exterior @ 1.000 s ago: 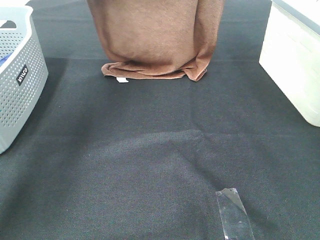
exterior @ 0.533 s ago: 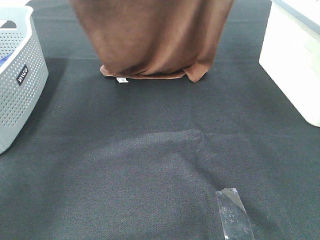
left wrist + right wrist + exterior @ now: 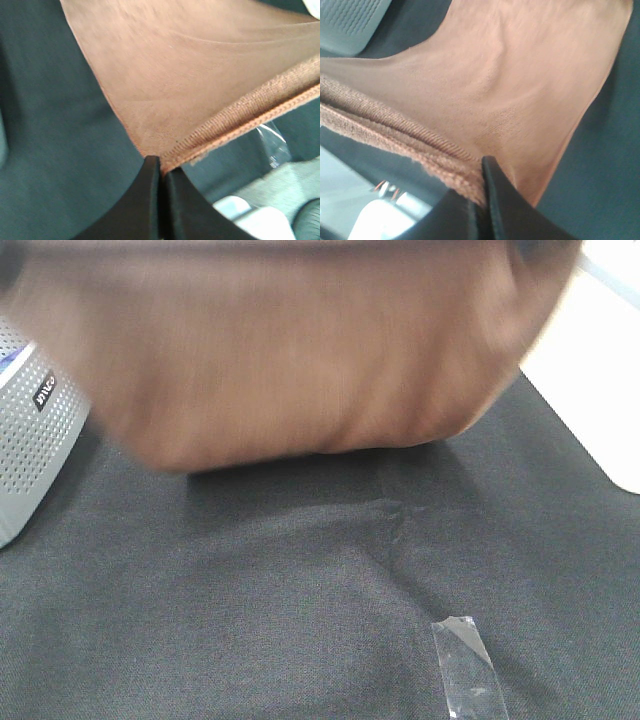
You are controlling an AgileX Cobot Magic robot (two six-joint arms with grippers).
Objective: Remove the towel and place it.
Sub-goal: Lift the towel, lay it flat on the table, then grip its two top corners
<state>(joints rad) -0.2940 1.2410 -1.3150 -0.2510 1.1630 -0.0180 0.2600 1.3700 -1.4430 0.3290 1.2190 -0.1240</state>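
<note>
The brown towel (image 3: 300,350) hangs stretched and blurred across the top of the exterior high view, its far edge still on the black table cloth (image 3: 300,590). Both grippers are outside that view. In the left wrist view my left gripper (image 3: 161,167) is shut on a stitched corner of the towel (image 3: 190,75). In the right wrist view my right gripper (image 3: 481,172) is shut on another stitched corner of the towel (image 3: 510,85). The towel spreads taut between the two grippers. Its white tag does not show.
A grey perforated basket (image 3: 35,440) stands at the left edge, with a blue item inside. A white bin (image 3: 590,370) stands at the right edge. A strip of clear tape (image 3: 465,665) lies on the cloth near the front.
The towel has been swung by its held edge toward the camera. Its lower edge, folded on the cloth before, still lies there, hidden behind the sagging middle that fills the upper view.
</note>
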